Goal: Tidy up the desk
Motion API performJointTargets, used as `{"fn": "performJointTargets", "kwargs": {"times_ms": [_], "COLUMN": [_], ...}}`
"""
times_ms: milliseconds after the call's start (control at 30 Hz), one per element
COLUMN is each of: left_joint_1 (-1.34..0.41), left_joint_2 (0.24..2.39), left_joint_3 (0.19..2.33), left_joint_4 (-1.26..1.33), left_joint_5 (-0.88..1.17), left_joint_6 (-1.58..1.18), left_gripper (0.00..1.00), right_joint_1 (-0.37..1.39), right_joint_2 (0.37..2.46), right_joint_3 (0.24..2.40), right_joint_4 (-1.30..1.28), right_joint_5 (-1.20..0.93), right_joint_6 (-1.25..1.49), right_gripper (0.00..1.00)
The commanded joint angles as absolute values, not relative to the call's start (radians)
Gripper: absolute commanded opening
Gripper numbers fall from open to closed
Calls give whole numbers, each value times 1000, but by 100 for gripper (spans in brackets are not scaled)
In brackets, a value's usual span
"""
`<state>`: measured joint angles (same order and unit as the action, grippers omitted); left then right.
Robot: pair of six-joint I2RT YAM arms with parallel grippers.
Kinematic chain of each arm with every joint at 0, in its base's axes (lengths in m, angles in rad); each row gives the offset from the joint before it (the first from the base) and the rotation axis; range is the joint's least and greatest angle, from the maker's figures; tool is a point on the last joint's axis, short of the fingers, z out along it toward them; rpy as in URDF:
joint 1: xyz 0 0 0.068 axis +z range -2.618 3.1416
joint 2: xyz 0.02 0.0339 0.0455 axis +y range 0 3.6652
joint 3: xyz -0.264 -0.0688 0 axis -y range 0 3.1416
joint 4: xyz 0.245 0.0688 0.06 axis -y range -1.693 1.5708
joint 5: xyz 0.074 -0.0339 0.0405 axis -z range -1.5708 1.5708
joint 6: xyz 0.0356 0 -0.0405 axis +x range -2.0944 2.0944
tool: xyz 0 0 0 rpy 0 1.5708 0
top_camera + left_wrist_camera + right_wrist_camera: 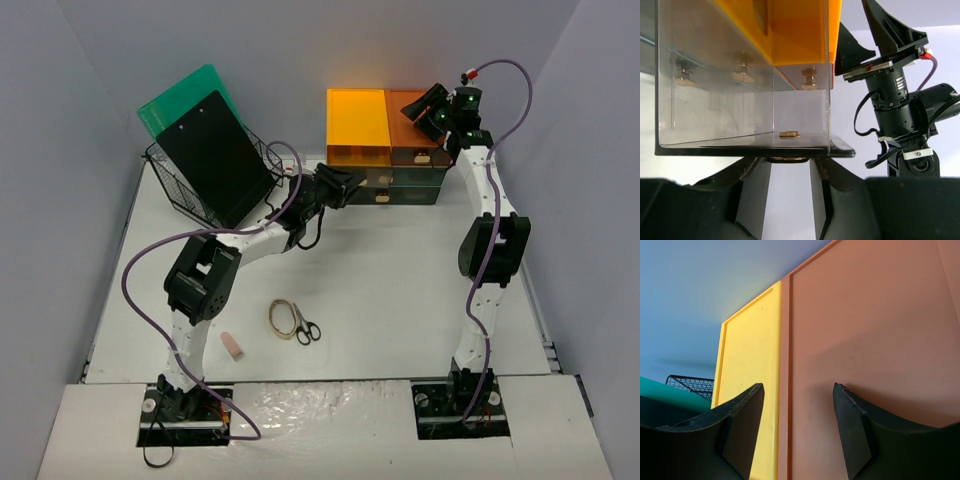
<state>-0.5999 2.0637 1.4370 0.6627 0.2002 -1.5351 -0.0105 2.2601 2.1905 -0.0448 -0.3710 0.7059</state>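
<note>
The desk (400, 290) is a wide white tabletop. At its back stands a drawer unit (385, 125) with a yellow and an orange top. My left gripper (343, 186) reaches to the unit's front. In the left wrist view its fingertips (756, 165) sit against both sides of a small brass knob (787, 160) on the dark front of a clear drawer (740, 75). My right gripper (428, 104) hovers over the unit's top. It (797, 386) is open and empty, over the orange panel, to the right of the seam with the yellow panel (747, 355).
A black wire basket (190, 195) at the back left holds a black clipboard (215, 160) and a green folder (185, 95). Near the front lie scissors (307, 330), a tan band loop (282, 318) and a pink eraser (232, 346). Walls enclose the desk.
</note>
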Motion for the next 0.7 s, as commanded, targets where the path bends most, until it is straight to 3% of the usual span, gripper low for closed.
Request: {"fn": "performJointTargets", "kwargs": {"times_ms": [0,300,400,533,667], "left_joint_1": [-608,-609,-613,-625,-637], "left_joint_2": [1974,1983,1987,1981,1969], "left_joint_3": [1420,1384,1388,1386,1378], "left_joint_4": [780,826,829,829,823], "left_joint_5": [178,185,196,201,210], "left_joint_6": [-1529,-1554,-1556,-1553,-1542], "left_gripper": [0,4,22,56,67], "right_joint_1": [-6,-6,-6,-6,-6], "right_joint_2": [2347,2347,2347,2347,2345], "right_joint_3": [2099,2098,2098,2100,2100], "right_joint_4": [-371,-371,-371,-371,-371], "right_joint_5": [-308,-308,-308,-308,-310], "right_joint_6": [656,652,652,652,652], "right_gripper": [56,56,56,56,56]}}
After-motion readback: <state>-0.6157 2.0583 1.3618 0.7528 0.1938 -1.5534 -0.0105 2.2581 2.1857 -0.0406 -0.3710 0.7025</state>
